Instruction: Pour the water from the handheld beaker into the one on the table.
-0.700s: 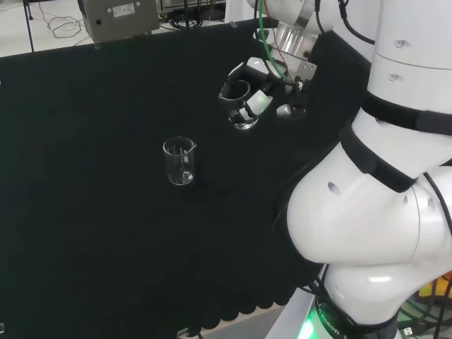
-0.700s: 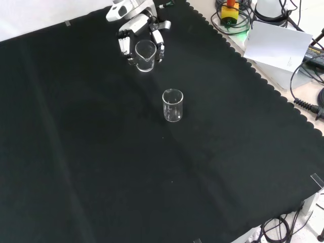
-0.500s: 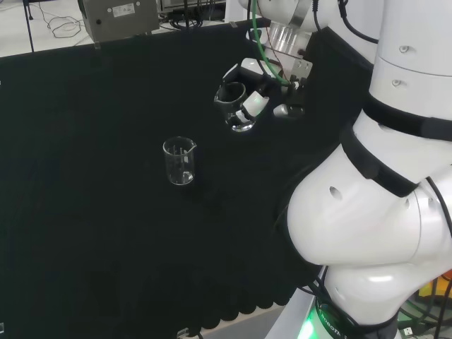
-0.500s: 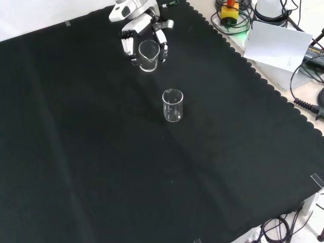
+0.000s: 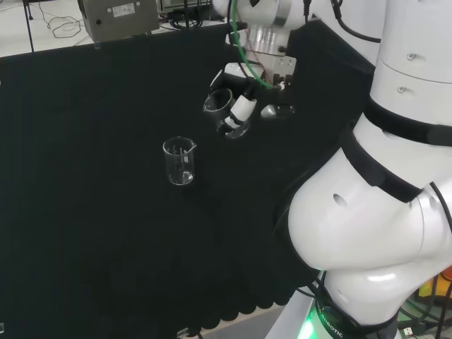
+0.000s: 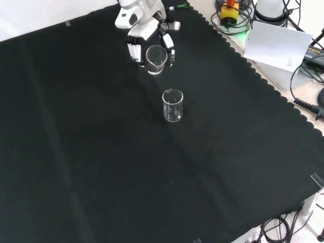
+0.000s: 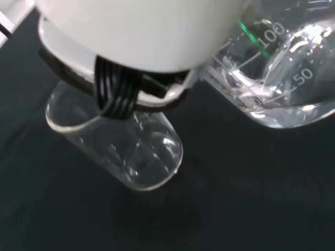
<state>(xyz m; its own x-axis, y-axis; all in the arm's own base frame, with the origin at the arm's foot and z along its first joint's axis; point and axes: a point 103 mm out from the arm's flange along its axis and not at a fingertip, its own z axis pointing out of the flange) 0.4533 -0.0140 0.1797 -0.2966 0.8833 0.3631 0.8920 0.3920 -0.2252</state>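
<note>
A clear glass beaker [image 5: 179,162] stands upright on the black cloth; it is near the middle in the front view [image 6: 172,105] and close below the palm in the wrist view [image 7: 125,151]. My hand [image 5: 244,107] is shut on a second clear beaker [image 5: 220,113], held in the air and tilted a little. In the front view the hand [image 6: 143,34] and the held beaker [image 6: 156,58] hang just beyond the standing one. The wrist view has the held beaker [image 7: 277,78] with water in its bottom. The two beakers are apart.
A grey box [image 5: 120,18] sits beyond the cloth's far edge in the head view. Cables, a yellow and red device [image 6: 230,11] and a white sheet [image 6: 278,45] lie past the cloth's scalloped edge [image 6: 263,81] at the front view's right.
My hand has carried its beaker toward the standing beaker: leftward in the head view, rightward and slightly nearer in the front view. The standing beaker has not moved.
</note>
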